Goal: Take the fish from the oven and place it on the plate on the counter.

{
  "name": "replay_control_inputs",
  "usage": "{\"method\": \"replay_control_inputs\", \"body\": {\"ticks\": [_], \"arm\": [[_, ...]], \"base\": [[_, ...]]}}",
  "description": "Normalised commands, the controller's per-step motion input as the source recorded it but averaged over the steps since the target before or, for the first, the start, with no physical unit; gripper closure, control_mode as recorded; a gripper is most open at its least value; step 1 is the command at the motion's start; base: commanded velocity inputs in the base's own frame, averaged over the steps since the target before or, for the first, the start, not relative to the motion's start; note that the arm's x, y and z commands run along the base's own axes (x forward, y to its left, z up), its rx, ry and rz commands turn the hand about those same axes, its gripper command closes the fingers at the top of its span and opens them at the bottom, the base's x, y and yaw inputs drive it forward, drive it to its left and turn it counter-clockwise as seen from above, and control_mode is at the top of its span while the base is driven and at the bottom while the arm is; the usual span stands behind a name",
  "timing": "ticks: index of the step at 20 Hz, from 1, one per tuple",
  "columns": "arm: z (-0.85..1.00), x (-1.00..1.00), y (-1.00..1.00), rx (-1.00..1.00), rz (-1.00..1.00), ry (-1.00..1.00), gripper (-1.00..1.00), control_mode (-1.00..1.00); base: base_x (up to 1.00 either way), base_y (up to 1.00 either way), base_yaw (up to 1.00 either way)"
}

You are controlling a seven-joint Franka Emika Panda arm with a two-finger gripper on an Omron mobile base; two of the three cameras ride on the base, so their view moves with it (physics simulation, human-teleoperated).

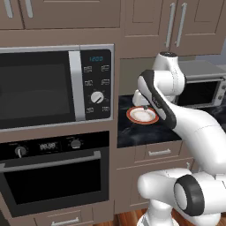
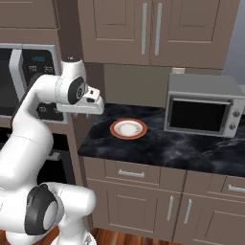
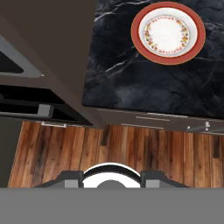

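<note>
Where black marbled counter [image 3: 144, 83] carries your round, red-rimmed, floral plate [image 3: 168, 32], the microwave [image 1: 53, 86] reads 12:00; jaws' state unclear.

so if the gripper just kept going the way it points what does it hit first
Probably the wooden floor just in front of the counter edge; the hand view looks straight down, nothing shows between, though depth is unclear.

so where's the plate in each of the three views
Left base view: the plate sits right of centre on the counter, partly behind the arm, just right of the microwave.
Right base view: the plate is near the middle, on the counter's left part, left of the toaster oven.
Hand view: the plate is at the top right, on the counter.
Shared landmark: the counter's front edge above the drawers.
</note>
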Motion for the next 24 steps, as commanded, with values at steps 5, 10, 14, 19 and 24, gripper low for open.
{"method": "replay_control_inputs", "body": {"ticks": [5, 10, 14, 19, 24], "arm": [[0.00, -0.34, 0.00, 0.00, 0.02, -0.01, -1.00, -1.00], [0.00, -0.65, 0.10, -0.05, 0.04, -0.03, -1.00, -1.00], [-0.04, -0.71, 0.39, -0.11, 0.10, -0.04, -1.00, -1.00], [-0.04, -0.65, 0.42, -0.13, 0.11, -0.07, -1.00, -1.00], [0.00, -0.41, 0.33, -0.10, 0.09, -0.08, -1.00, -1.00]], "base": [[0.00, 0.00, 0.00], [0.00, 0.00, 0.00], [0.00, 0.00, 0.00], [0.00, 0.00, 0.00], [0.00, 0.00, 0.00]]}}
